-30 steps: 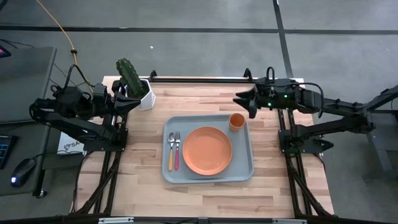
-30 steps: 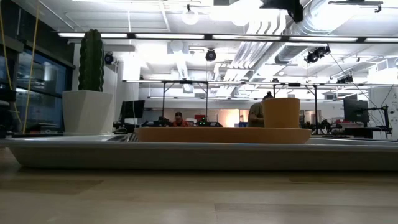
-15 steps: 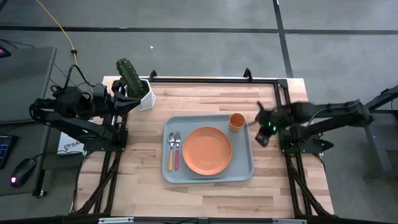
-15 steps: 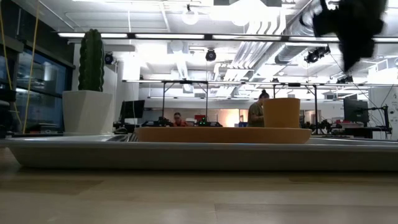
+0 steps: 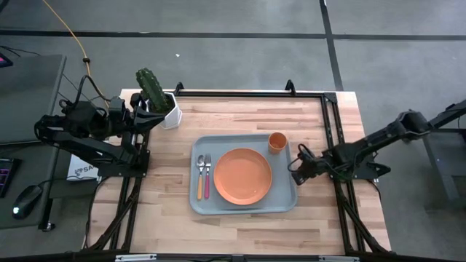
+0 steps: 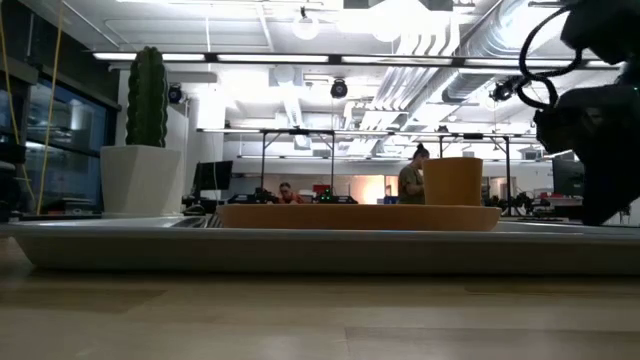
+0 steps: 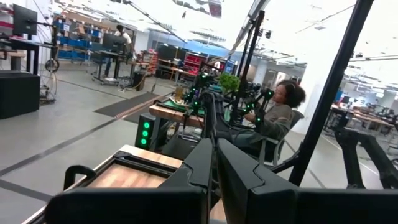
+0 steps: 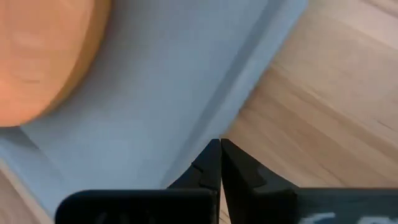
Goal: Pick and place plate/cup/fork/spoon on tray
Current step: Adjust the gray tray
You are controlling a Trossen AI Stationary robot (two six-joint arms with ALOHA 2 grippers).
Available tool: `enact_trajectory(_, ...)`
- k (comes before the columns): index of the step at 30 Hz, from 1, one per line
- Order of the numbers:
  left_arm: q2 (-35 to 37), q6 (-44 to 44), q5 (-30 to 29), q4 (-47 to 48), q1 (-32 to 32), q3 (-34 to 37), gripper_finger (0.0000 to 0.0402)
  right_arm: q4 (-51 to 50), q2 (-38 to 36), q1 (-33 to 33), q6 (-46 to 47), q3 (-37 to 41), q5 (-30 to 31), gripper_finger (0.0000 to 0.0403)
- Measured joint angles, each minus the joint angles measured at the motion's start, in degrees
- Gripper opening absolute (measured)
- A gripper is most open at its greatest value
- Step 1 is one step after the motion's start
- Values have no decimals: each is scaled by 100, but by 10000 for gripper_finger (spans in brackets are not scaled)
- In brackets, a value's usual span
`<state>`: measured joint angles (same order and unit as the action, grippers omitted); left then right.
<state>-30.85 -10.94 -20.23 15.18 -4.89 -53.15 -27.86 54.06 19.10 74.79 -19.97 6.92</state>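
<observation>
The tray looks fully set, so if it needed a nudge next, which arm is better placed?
Probably the right. Its gripper sits low at the tray's right rim, fingers shut, beside the plate. The left gripper rests back by the cactus pot, well away from the tray.

My left gripper (image 7: 216, 163) shows its fingers pressed together. Beyond them I see a wooden table corner (image 7: 132, 169). A seated person (image 7: 278, 118) is farther off.
</observation>
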Motion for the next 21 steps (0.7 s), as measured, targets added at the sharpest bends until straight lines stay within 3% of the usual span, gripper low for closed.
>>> enact_trajectory(7, 0, 0, -32, 0, 0, 0, 12, -143, 308, 238, 215, 25, 167, 0)
enact_trajectory(15, -4, 0, -39, -2, -1, 0, 12, 537, 1129, 529, 492, -10, 287, 0)
enact_trajectory(21, -7, 2, -39, -2, 0, 0, 12, 143, 1436, 687, 518, -430, 336, 0)
